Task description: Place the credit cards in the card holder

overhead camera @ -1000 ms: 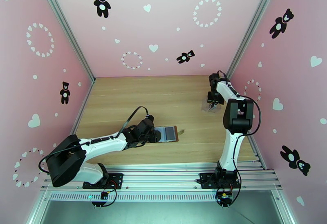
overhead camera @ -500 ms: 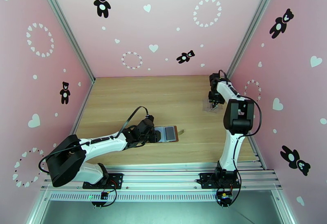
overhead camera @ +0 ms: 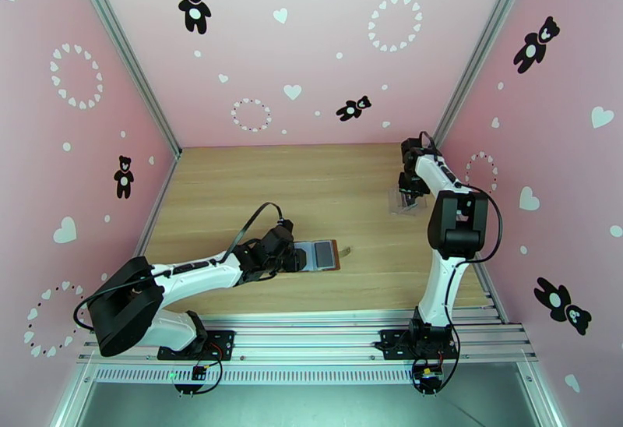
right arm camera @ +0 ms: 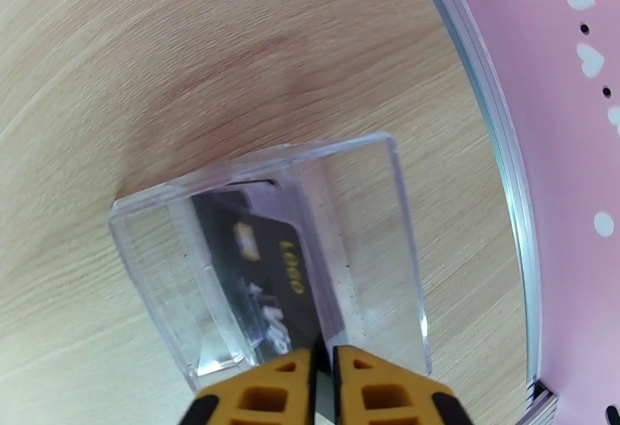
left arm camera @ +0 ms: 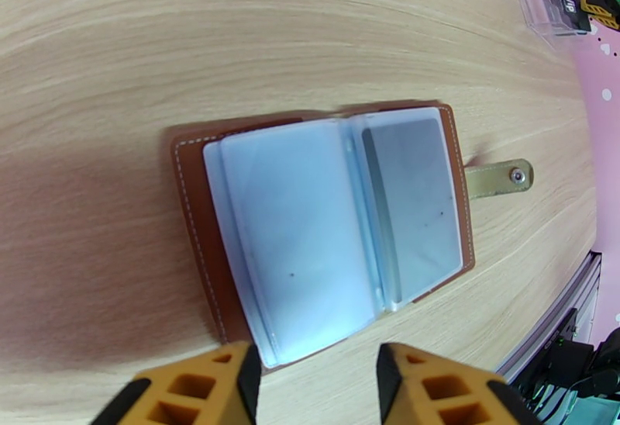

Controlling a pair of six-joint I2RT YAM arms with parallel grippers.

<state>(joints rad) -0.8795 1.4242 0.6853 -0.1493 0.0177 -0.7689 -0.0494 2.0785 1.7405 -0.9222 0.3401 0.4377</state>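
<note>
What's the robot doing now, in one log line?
right gripper: shut on card in clear case | left gripper: open beside wallet

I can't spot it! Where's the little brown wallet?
The brown wallet lies open near the middle of the table in the top view, just in front of the left gripper, far from the clear case by the right wall.

You've got a matt wood-grain table [left arm camera: 232, 31], brown leather-look wallet [left arm camera: 194, 186] w/ cloudy plastic pockets [left arm camera: 294, 217], glossy clear plastic case [right arm camera: 372, 209], smooth dark card [right arm camera: 263, 264].
</note>
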